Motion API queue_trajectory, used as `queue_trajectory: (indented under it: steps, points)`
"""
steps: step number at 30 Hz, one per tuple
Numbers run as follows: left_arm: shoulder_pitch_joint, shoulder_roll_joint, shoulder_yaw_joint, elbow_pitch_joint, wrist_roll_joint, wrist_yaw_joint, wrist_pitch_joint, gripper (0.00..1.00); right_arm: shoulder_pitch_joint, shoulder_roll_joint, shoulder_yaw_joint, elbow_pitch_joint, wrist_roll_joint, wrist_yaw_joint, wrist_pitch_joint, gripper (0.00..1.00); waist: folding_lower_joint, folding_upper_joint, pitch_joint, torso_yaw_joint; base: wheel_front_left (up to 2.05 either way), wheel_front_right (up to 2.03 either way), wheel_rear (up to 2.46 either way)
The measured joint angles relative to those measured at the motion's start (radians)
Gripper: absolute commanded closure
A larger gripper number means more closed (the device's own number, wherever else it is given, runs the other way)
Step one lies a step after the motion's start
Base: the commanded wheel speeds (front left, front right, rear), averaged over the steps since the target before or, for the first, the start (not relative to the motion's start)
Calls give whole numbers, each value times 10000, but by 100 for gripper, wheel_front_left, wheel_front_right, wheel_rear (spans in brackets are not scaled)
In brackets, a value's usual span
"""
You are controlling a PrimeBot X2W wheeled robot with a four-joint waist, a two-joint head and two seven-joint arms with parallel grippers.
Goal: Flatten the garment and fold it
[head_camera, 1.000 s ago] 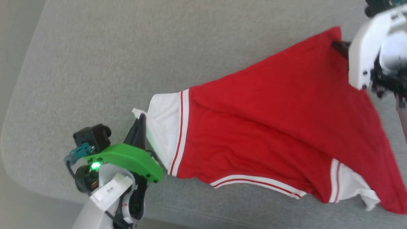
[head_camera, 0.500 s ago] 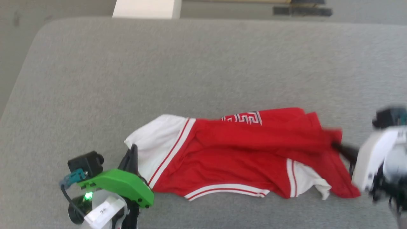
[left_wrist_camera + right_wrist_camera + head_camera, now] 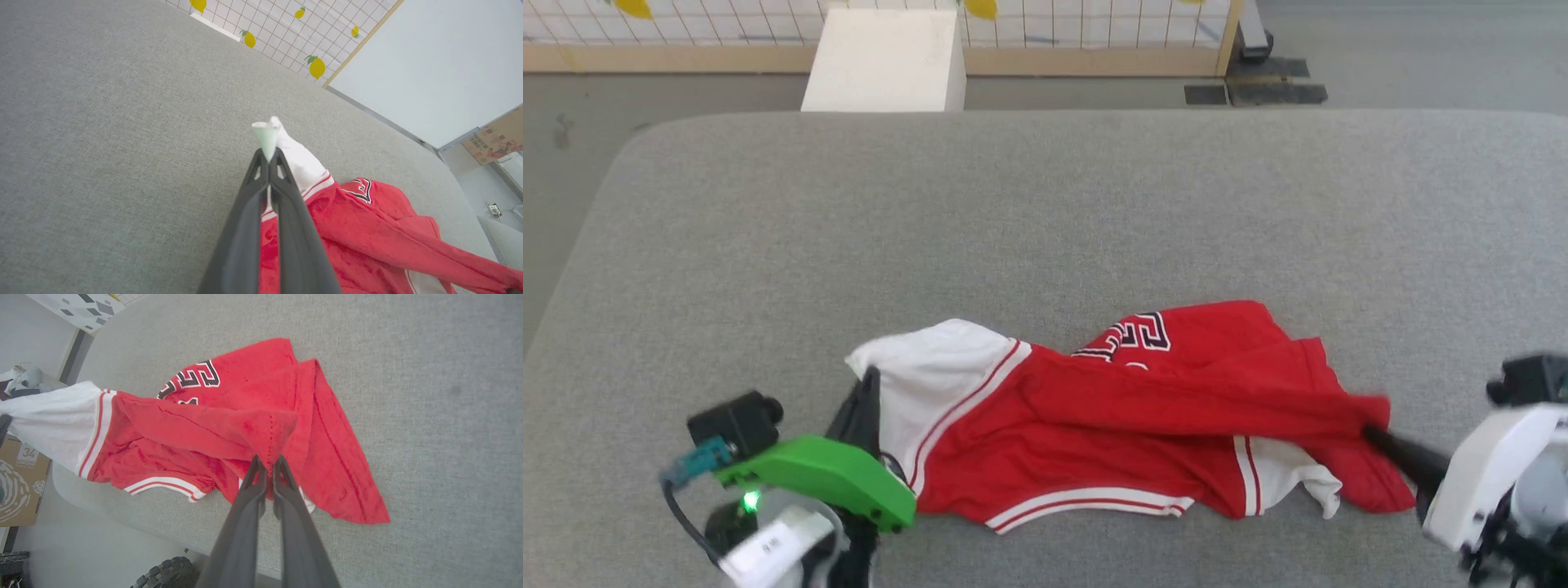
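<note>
Crosswise, garment (image 3: 1111, 425) stretched left-right

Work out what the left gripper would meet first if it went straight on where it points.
The white corner of the garment, pinched in the left gripper; past that, probably the grey padded surface, though depth is unclear.

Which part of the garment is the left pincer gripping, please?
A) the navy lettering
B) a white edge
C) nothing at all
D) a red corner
B: in the left wrist view the left pincer is shut on a white tip of the garment, which pokes out past its fingertips.
</note>
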Motion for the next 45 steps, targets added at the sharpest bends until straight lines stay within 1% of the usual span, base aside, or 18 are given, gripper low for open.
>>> queue_trajectory:
  steps: [2,5,9,11,14,17,23,32,36,38,41,43,45]
  points:
    - [-282,234,42,-50,-10,-96,186,100,-430,-199,46,-182,88,0,222,100,0,0,-92,1,0,0,0]
    - [-1278,644,119,-217,23,-284,583,100,-1406,-640,38,-407,362,0,663,100,0,0,-222,31,0,0,0]
    - [-3210,972,125,-263,144,-577,1189,100,-2661,-1243,-169,-683,631,0,1496,100,0,0,-403,210,0,0,0]
    - [-4111,1135,75,-136,293,-688,1446,100,-3272,-1394,-332,-746,694,0,1864,100,0,0,-498,292,0,0,0]
    - [-5467,1204,23,169,399,-853,1732,100,-4169,-1607,-570,-750,708,0,2382,100,0,0,-647,416,0,0,0]
    - [-6574,1252,10,497,474,-982,1893,100,-4939,-1649,-798,-667,713,0,2669,100,0,0,-743,487,0,0,0]
    - [-8281,1421,29,1298,709,-1185,2105,100,-6074,-1710,-892,-405,591,0,3012,100,0,0,-760,484,0,0,0]
    - [-9621,1597,-107,2497,1032,-1327,2360,100,-7124,-1630,-679,-8,372,0,3482,100,0,0,-392,410,0,0,0]
    - [-10615,1649,-236,3074,1271,-1264,2625,100,-8125,-1540,-709,307,224,0,3731,100,1,0,119,386,0,0,0]
    - [-11278,1634,-313,3323,1546,-1185,2709,100,-8831,-1423,-790,541,69,0,3774,100,1,0,470,382,0,0,0]
    - [-12424,1724,-485,3825,1877,-1191,2884,100,-10070,-1369,-765,1014,-370,0,3749,100,0,0,1060,365,0,0,0]
    - [-13214,1827,-537,4240,2217,-1187,2936,100,-10939,-1285,-723,1448,-694,0,3542,100,1,0,1483,342,0,0,0]
    - [-14098,1990,-667,4640,2654,-1189,2930,100,-11925,-1053,-702,1996,-1112,0,3181,100,2,0,1967,302,0,0,0]
